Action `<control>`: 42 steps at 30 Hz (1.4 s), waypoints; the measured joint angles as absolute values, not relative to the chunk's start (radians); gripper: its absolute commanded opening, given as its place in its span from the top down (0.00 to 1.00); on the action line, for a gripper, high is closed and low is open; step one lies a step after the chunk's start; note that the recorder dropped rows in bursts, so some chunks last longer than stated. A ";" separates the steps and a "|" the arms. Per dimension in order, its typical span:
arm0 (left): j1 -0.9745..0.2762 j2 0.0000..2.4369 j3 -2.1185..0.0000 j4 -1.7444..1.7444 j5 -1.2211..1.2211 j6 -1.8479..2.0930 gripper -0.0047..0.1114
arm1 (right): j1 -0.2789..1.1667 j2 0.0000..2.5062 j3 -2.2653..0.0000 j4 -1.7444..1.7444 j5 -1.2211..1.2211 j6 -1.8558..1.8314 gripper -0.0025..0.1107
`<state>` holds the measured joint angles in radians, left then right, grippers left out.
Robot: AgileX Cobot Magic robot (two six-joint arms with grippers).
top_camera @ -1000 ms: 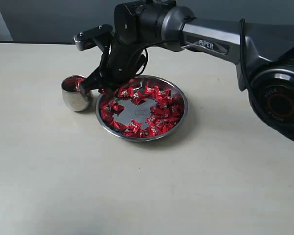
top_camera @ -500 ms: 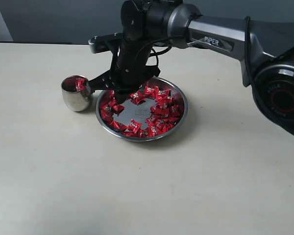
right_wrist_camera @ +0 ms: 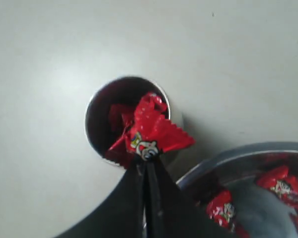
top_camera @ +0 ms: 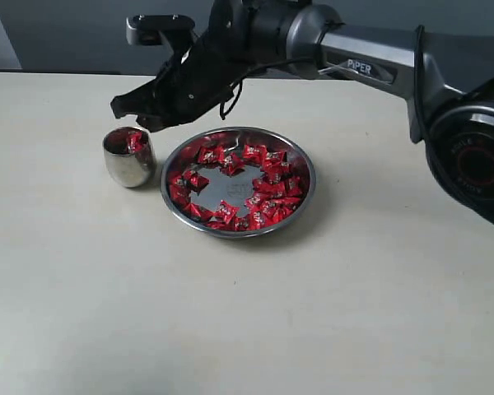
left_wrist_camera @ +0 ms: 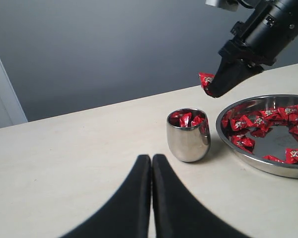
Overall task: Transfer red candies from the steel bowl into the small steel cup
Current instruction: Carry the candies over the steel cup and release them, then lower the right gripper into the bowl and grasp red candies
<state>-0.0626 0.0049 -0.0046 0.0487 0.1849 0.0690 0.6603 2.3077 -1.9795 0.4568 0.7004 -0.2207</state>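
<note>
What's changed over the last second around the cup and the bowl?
The right claw has lifted from low at the left rim of the steel bowl and swung up and left. It now hangs over the small steel cup, shut on one red candy. The bowl, the cup and the other red candies in the bowl stayed where they were.

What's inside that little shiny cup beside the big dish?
The small steel cup holds several red candies near its rim. How many lie beneath, and its bottom, are covered. The right gripper holds a pinched candy above it.
</note>
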 measured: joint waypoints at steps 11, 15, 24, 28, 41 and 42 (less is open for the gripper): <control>-0.063 0.005 -0.005 0.049 0.185 0.069 0.94 | 0.665 2.370 -1.980 0.673 0.619 -0.395 0.98; -0.063 0.005 -0.005 0.049 0.185 0.069 0.94 | 0.668 2.378 -1.980 0.690 0.588 -0.420 0.98; -0.063 0.005 -0.005 0.049 0.185 0.069 0.94 | 0.668 2.380 -1.980 0.693 0.580 -0.440 0.72; -0.063 0.005 -0.005 0.049 0.185 0.069 0.94 | 0.668 2.380 -1.980 0.697 0.580 -0.442 0.73; -0.063 0.005 -0.005 0.049 0.185 0.069 0.94 | 0.632 2.312 -1.980 0.339 0.776 -0.204 0.73; -0.063 0.005 -0.005 0.049 0.185 0.069 0.94 | 0.630 2.312 -1.980 0.295 0.816 -0.187 0.73</control>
